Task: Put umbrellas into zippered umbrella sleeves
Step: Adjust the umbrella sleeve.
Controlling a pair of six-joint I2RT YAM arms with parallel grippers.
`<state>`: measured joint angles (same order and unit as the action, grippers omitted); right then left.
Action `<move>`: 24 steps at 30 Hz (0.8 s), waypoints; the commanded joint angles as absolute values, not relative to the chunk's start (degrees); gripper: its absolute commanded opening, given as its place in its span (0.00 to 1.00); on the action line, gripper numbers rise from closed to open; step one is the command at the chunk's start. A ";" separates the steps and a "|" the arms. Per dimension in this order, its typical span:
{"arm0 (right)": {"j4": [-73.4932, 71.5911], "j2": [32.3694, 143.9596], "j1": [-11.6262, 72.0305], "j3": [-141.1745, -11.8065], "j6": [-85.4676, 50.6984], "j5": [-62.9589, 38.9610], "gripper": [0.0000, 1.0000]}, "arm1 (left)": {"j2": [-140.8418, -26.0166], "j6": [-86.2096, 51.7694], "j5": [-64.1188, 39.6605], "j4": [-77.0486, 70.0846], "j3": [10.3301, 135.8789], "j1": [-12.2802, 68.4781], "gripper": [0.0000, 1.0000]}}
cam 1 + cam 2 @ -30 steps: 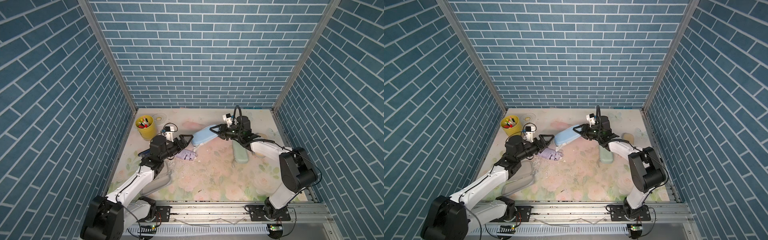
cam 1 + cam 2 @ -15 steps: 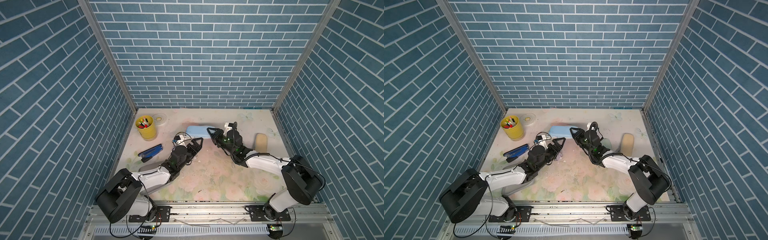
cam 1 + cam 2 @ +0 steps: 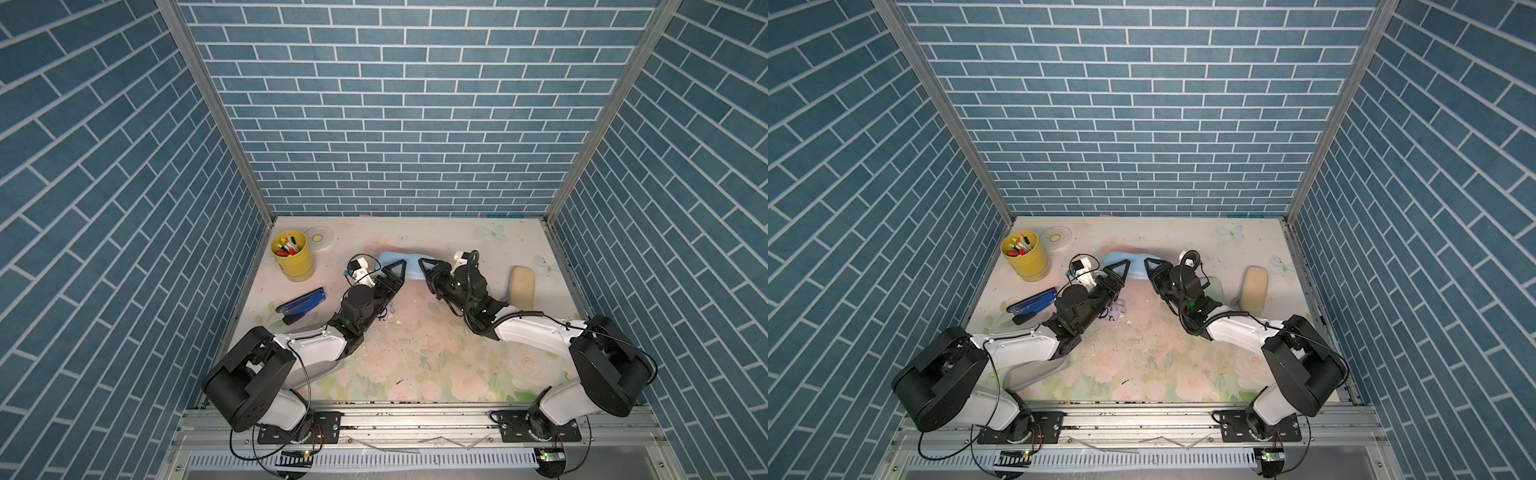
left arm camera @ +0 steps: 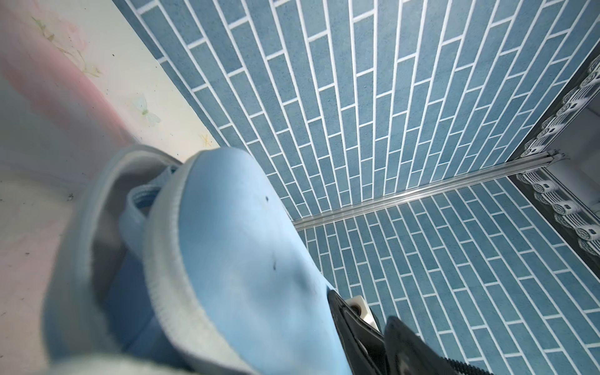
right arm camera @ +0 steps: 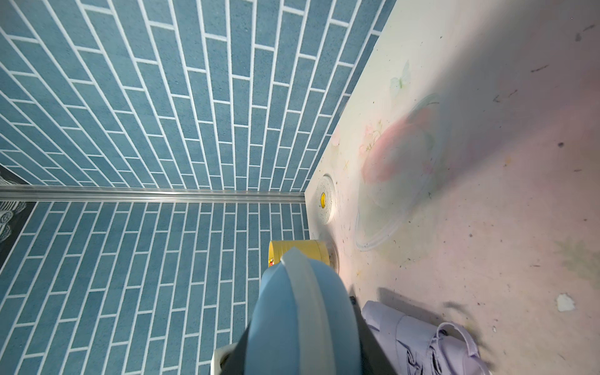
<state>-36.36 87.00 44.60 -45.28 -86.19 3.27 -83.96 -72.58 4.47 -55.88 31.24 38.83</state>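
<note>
1. Both arms, raised a second ago, still reach high over the tabletop (image 3: 415, 353). The blue sleeve (image 3: 411, 266), which was then tilted in the air, is now held about level above the tabletop. In the last half second the left gripper (image 3: 397, 270) has moved up to the sleeve's left end.
2. The right gripper (image 3: 426, 266) pinches the sleeve's right end. In the right wrist view the sleeve (image 5: 302, 324) fills the space between its fingers.
3. The left gripper has the sleeve's other end in front of it. I cannot tell whether its jaws press on the sleeve or only stand around it.
4. In the left wrist view the blue sleeve (image 4: 243, 259) gapes along its grey zip band. The light blue umbrella (image 4: 130, 302), blurred, lies inside against the pale grey lining.
5. The yellow cup (image 3: 293, 262) stands in the back left corner and holds coloured pens (image 3: 287, 245). A tape roll (image 3: 319, 239) lies just beside it.
6. The lilac umbrella (image 5: 422, 341) lies loose on the tabletop, outside any sleeve and mostly hidden under the left wrist in both top views.
7. The beige sleeve (image 3: 521, 286) lies closed near the right edge. A mint sleeve (image 3: 1214, 286) shows partly behind the right arm. The stapler (image 3: 301, 303) lies near the left edge.
</note>
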 commanded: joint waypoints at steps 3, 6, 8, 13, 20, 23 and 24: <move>-40.05 87.53 46.24 -48.12 -90.24 -2.15 0.12 | -89.41 -73.53 4.84 -62.05 34.11 36.41 0.76; -39.92 87.29 46.30 -47.22 -90.26 -3.24 0.20 | -91.91 -76.35 6.97 -65.37 34.26 35.35 0.62; -39.83 87.10 46.22 -46.39 -90.30 -3.75 0.28 | -92.25 -76.29 7.40 -65.63 34.88 34.99 0.53; -37.30 85.14 42.41 -43.54 -86.29 -8.95 0.56 | -89.67 -74.74 7.37 -62.08 35.18 32.99 0.39; -3.70 77.49 40.34 -48.33 -41.08 -6.26 0.46 | -82.51 -68.52 3.78 -50.91 36.22 30.06 0.39; -0.19 77.53 43.92 -49.84 -27.03 -1.32 0.43 | -80.93 -67.59 2.17 -49.54 36.74 29.91 0.38; -0.36 77.76 44.56 -50.05 -24.59 -1.40 0.43 | -80.74 -67.48 1.71 -49.28 36.74 29.95 0.39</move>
